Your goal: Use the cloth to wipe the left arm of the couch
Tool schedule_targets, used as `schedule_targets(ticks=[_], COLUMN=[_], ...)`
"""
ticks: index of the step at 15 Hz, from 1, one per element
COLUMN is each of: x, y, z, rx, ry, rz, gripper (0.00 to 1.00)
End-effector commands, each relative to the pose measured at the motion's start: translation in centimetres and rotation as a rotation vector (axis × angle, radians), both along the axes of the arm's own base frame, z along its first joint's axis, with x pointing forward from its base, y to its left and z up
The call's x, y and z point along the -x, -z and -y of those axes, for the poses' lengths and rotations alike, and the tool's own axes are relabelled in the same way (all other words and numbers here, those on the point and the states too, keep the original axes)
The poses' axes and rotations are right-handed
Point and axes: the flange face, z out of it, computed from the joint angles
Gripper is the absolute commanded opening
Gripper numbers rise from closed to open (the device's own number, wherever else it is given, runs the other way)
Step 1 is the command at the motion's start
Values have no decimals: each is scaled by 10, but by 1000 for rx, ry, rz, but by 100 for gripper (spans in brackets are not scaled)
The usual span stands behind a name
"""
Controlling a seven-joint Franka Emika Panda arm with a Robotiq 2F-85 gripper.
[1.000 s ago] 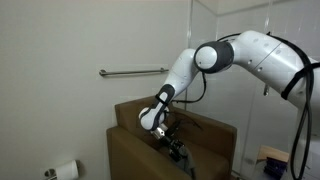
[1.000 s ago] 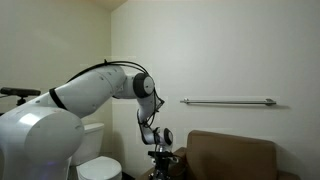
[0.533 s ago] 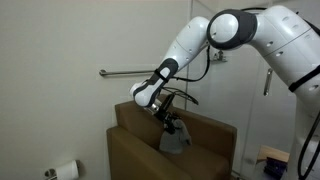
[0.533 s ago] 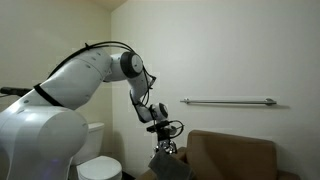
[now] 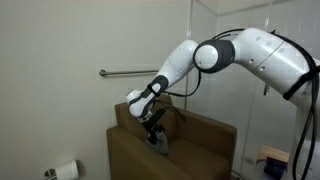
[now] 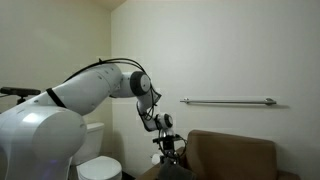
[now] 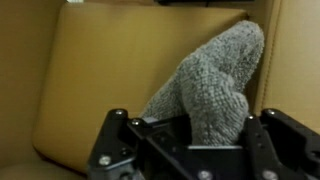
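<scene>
Grips the grey knitted cloth (image 7: 212, 85) in the tool (image 7: 190, 128), clamped on the cloth's near end, with the black fingers (image 7: 116, 128) framing it at either side along the bottom of the wrist view. Lays the cloth's free end forward over the tan couch (image 7: 95, 80) cushion, close against an upright tan panel at the right edge of that view; cannot tell from there whether that panel is an arm or the back. Reaches down with the white robot arm (image 5: 235, 50), elbow high and forearm slanting toward the couch (image 5: 205, 140) in an exterior view, tool (image 5: 156, 130) low just in front of the backrest near one end, a grey scrap of cloth (image 5: 160, 147) bunched right beneath it against the upholstery. Shows the same pose from the opposite side in an exterior view: robot arm (image 6: 95, 90) arching across, tool (image 6: 170, 150) pointing down at the couch (image 6: 240, 155) edge, cloth (image 6: 172, 170) hanging below it at the bottom of the frame. Leaves a metal grab bar (image 5: 130, 71) on the pale wall (image 5: 60, 60) behind the couch, a toilet-paper roll (image 5: 66, 171) low down close beside the couch, and a white toilet (image 6: 98, 165) just beside the couch's end.
</scene>
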Motion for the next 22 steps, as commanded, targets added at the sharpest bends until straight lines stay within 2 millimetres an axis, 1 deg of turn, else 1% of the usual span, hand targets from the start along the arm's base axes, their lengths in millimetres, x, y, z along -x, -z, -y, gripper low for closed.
schedule_targets(ticks=[1, 2, 3, 4, 7, 11, 13, 16, 17, 19, 22], x=[-29, -32, -33, -35, -24, 15, 27, 47, 51, 64, 93], y=[53, 62, 60, 54, 54, 51, 48, 37, 30, 21, 11], z=[-41, -52, -55, -56, -55, -62, -62, -62, -57, -52, -49], rx=[-106, -122, -131, -129, -164, -252, -284, -335, -351, -384, -453], ry=[-31, -52, -80, -98, -145, -200, -212, -223, -225, -217, -171], rz=[59, 61, 41, 16, -37, -77, -88, -102, -102, -112, -158], gripper=[3, 3, 3, 3, 3, 3, 3, 3, 3, 3, 3])
